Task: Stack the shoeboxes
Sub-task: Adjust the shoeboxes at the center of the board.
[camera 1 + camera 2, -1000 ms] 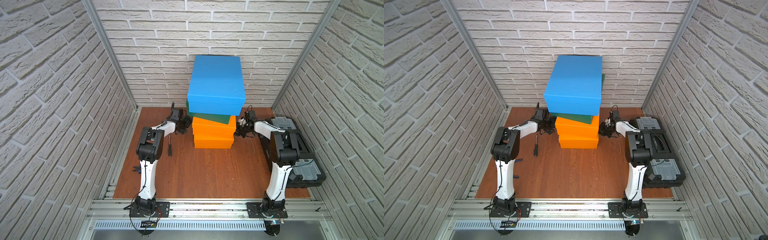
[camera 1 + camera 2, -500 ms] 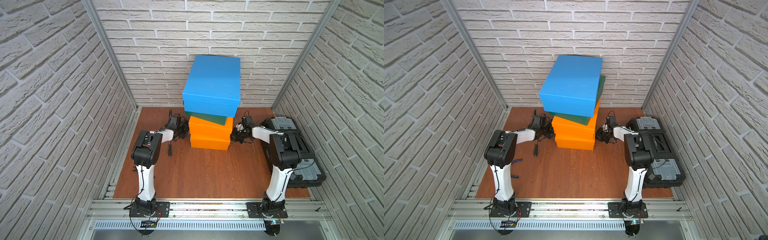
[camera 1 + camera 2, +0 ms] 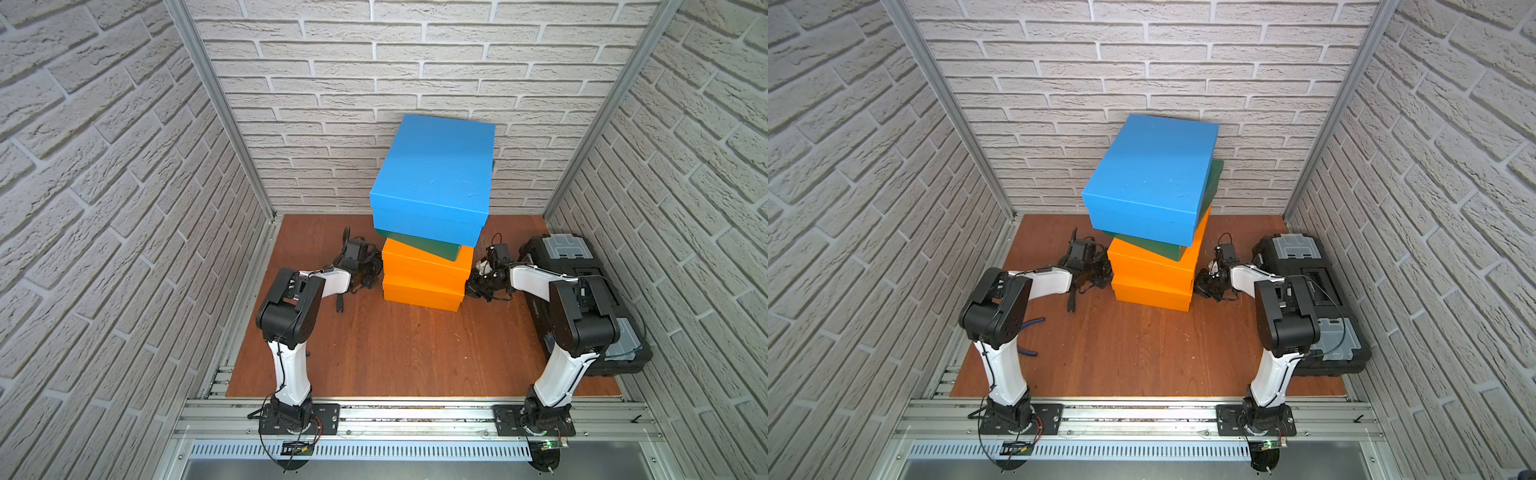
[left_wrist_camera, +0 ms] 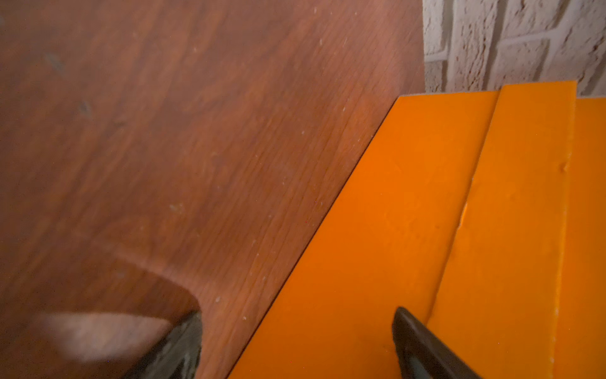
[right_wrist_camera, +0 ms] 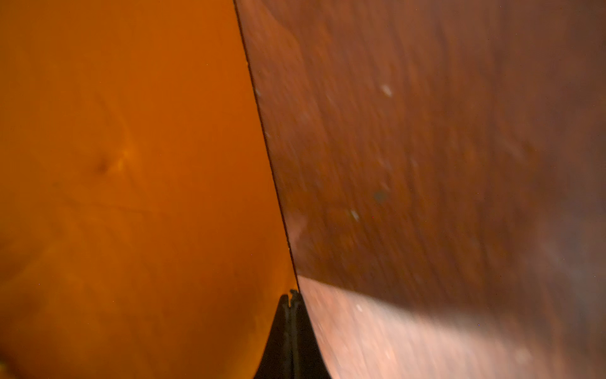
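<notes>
- Both top views: four shoeboxes stand in one stack at 12 o'clock on the brown wooden board (image 3: 395,353), close to the white brick back wall (image 3: 332,83).
- Stack order, bottom up: lower orange matte lidded shoebox (image 3: 419,296), upper orange matte lidded shoebox (image 3: 424,266), dark green matte shoebox (image 3: 432,248), blue matte lidded shoebox (image 3: 434,174).
- The two orange boxes sit nearly square on each other. The dark green shoebox and the blue one are turned out of line with them, and a green corner shows at the stack's 5 o'clock.
- The black left gripper (image 3: 374,270) is at the stack's 9 o'clock, just beside the orange boxes. The black right gripper (image 3: 473,286) is at the stack's 3 o'clock, low against the lower orange shoebox.
- A black toolbox with grey clips (image 3: 561,249) lies at 3 o'clock on the board, partly behind the right arm. A slim black tool (image 3: 340,301) lies at the stack's 8 o'clock.
- Left wrist view: the fingers stand well apart with nothing clamped. One finger (image 4: 177,347) is over bare board, the other (image 4: 423,344) is against the lower orange shoebox's side wall near its lid edge. Contact cannot be confirmed.
- Right wrist view, blurred: the fingers are pressed together with nothing between them. Their tips are at the foot of the lower orange shoebox's wall, where it meets the board.
</notes>
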Robot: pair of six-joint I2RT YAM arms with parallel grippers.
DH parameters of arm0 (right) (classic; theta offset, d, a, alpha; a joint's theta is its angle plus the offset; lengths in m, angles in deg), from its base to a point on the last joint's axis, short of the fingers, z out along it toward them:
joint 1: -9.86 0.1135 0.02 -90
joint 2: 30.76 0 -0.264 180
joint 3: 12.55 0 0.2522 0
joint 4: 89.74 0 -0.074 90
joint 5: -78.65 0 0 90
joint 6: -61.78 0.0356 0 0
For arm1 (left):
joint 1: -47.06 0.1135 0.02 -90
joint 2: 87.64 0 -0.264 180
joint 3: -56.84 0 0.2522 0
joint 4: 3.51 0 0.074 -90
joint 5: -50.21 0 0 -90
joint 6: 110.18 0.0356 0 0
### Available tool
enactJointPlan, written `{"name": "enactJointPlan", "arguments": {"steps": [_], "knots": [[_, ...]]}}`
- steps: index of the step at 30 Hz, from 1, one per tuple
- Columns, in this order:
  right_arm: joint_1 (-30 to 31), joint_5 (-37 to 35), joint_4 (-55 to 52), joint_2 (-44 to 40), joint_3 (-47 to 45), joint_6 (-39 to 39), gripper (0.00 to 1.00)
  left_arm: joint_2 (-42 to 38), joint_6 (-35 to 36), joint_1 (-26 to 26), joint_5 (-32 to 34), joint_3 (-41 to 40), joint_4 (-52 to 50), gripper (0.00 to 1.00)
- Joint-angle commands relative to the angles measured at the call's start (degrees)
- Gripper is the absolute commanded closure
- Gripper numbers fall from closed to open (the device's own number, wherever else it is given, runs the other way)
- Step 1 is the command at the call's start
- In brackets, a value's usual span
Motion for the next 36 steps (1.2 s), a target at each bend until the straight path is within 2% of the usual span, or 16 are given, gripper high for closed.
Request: {"name": "enactJointPlan", "arguments": {"steps": [1,17,25,31,36], "knots": [[2.4,2.9,1.6,-3.2,0.0,-0.7,0.97,-2.4,2.3,-6.1,-4.2,-2.8,0.6,0.1],[2.2,0.0,-7.8,-10.3,-2.8,-5.1,0.97,-14.8,2.0,-8.1,-0.6,-14.8,-1.7,0.09],[-2.3,-0.9,-11.9,-11.4,-2.1,-6.8,0.97,-21.6,5.3,-7.8,3.1,-16.9,-8.3,0.08],[-7.2,-1.2,-14.3,-6.7,4.1,-8.0,0.97,-24.3,7.0,-4.6,4.0,-18.1,-11.0,0.07],[-8.2,-2.8,-15.1,-0.1,13.6,-7.7,0.97,-22.4,8.0,-2.3,2.4,-15.3,-11.4,0.08]]}}
